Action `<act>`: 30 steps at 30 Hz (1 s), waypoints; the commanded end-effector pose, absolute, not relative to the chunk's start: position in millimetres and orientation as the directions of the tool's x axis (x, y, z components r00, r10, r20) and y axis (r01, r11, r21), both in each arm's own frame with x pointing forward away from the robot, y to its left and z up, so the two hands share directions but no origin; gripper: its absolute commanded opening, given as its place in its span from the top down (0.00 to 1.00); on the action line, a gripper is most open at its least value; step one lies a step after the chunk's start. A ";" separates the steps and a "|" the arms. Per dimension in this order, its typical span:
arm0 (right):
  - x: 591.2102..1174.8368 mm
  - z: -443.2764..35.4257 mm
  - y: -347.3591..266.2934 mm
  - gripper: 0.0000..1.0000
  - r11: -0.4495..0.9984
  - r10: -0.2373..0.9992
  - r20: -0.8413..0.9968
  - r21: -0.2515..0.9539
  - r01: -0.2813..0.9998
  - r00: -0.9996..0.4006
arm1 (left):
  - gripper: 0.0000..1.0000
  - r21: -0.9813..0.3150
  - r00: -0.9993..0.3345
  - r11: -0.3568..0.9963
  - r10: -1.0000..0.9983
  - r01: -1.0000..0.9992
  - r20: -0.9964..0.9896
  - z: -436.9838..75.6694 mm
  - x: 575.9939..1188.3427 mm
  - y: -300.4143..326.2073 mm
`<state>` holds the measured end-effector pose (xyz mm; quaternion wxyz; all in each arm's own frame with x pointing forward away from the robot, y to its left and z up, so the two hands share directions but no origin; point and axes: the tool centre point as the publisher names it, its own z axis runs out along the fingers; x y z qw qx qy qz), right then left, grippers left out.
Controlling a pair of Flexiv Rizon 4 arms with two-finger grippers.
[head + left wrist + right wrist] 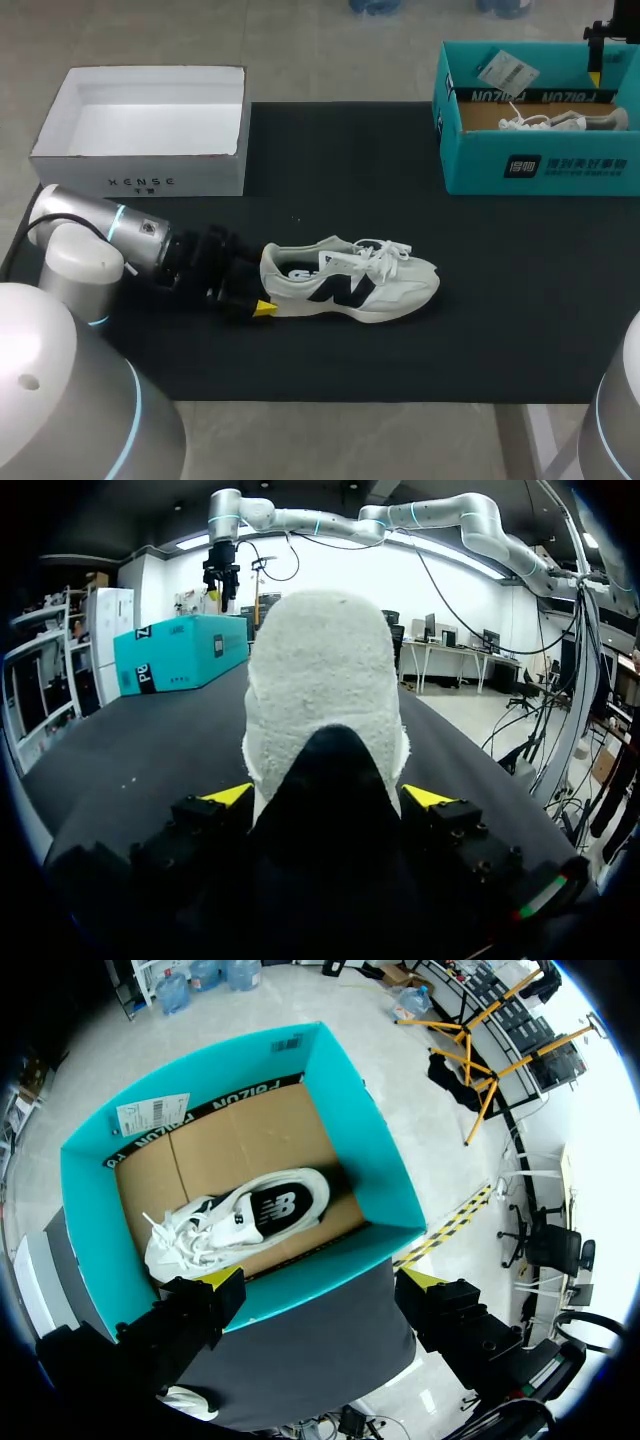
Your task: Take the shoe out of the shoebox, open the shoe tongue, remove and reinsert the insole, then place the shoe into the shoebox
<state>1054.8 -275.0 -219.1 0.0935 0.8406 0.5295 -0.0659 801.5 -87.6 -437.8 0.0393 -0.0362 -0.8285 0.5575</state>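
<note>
- Shoe (350,282) stands on its sole on the dark surface (330,180), well apart from the teal shoebox (540,165).
- Long axis runs across the surface from side to side: heel toward my left arm, toe toward my right side, opening and laces facing up.
- Left tool (327,798) sits low at the heel, its yellow tips pressed on both sides, clamped on the shoe.
- Right tool (322,1285) hangs over the shoebox, fingers apart and holding nothing; a second shoe (240,1218) lies inside.
- Judgement: reaching for the second shoe looks like the step in hand. Keep the right tool open, bring it down into the shoebox, and take hold of the shoe there.
</note>
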 end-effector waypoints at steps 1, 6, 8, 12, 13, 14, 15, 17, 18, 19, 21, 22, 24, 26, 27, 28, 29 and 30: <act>1054.9 -219.1 -275.1 0.00 -0.422 0.878 -0.209 0.088 0.902 0.431 | 1.00 -0.926 -0.994 0.377 0.103 0.016 0.025 -442.9 800.8 -90.2; 1054.9 -219.1 -275.1 0.00 -0.422 0.878 -0.209 0.088 0.902 0.431 | 1.00 -0.926 -0.994 0.377 0.103 0.016 0.025 -442.9 800.8 -90.2; 1054.9 -219.1 -275.1 0.00 -0.422 0.878 -0.209 0.088 0.902 0.431 | 1.00 -0.926 -0.994 0.377 0.103 0.016 0.025 -442.9 800.8 -90.2; 1055.3 -213.0 -268.0 0.00 -0.431 0.873 -0.204 0.100 0.897 0.442 | 1.00 -0.926 -0.994 0.377 0.103 0.016 0.025 -442.9 800.8 -90.2; 1054.7 -208.8 -260.1 0.00 -0.427 0.873 -0.210 0.108 0.898 0.441 | 1.00 -0.926 -0.994 0.377 0.103 0.016 0.025 -442.9 800.8 -90.2; 1052.8 -204.9 -250.7 0.00 -0.436 0.864 -0.225 0.114 0.892 0.451 | 1.00 -0.926 -0.994 0.377 0.103 0.016 0.025 -442.9 800.8 -90.2; 1049.5 -201.5 -240.6 0.00 -0.446 0.860 -0.221 0.113 0.888 0.460 | 1.00 -0.926 -0.994 0.377 0.103 0.016 0.025 -442.9 800.8 -90.2; 1039.9 -197.0 -219.8 0.00 -0.455 0.865 -0.185 0.100 0.885 0.466 | 1.00 -0.926 -0.994 0.377 0.103 0.016 0.025 -442.9 800.8 -90.2; 1033.6 -195.6 -208.2 0.00 -0.466 0.860 -0.182 0.101 0.879 0.477 | 1.00 -0.926 -0.994 0.377 0.103 0.016 0.025 -442.9 800.8 -90.2; 1027.8 -195.3 -197.3 0.00 -0.468 0.858 -0.185 0.100 0.878 0.478 | 1.00 -0.926 -0.994 0.377 0.103 0.016 0.025 -442.9 800.8 -90.2; 1013.2 -197.7 -172.2 0.00 -0.476 0.860 -0.165 0.082 0.875 0.483 | 1.00 -0.926 -0.994 0.377 0.103 0.016 0.025 -442.9 800.8 -90.2; 1006.3 -200.5 -160.0 0.00 -0.479 0.858 -0.168 0.076 0.874 0.485 | 1.00 -0.926 -0.994 0.377 0.103 0.016 0.025 -442.9 800.8 -90.2; 992.4 -207.5 -134.9 0.00 -0.481 0.860 -0.163 0.055 0.875 0.484 | 1.00 -0.926 -0.994 0.377 0.103 0.016 0.025 -442.9 800.8 -90.2; 979.6 -215.0 -112.2 0.00 -0.488 0.858 -0.159 0.041 0.872 0.488 | 1.00 -0.926 -0.994 0.377 0.103 0.016 0.025 -442.9 800.8 -90.2; 973.1 -219.4 -100.1 0.00 -0.491 0.857 -0.159 0.034 0.871 0.490 | 1.00 -0.926 -0.994 0.377 0.103 0.016 0.025 -442.9 800.8 -90.2; 966.4 -223.5 -88.5 0.00 -0.494 0.859 -0.143 0.027 0.869 0.492 | 1.00 -0.926 -0.994 0.377 0.103 0.016 0.025 -442.9 800.8 -90.2; 960.9 -227.7 -77.6 0.00 -0.496 0.859 -0.136 0.019 0.868 0.493 | 1.00 -0.926 -0.994 0.377 0.103 0.016 0.025 -442.9 800.8 -90.2; 955.6 -231.8 -66.9 0.00 -0.497 0.859 -0.135 0.014 0.868 0.494 | 1.00 -0.926 -0.994 0.377 0.103 0.016 0.025 -442.9 800.8 -90.2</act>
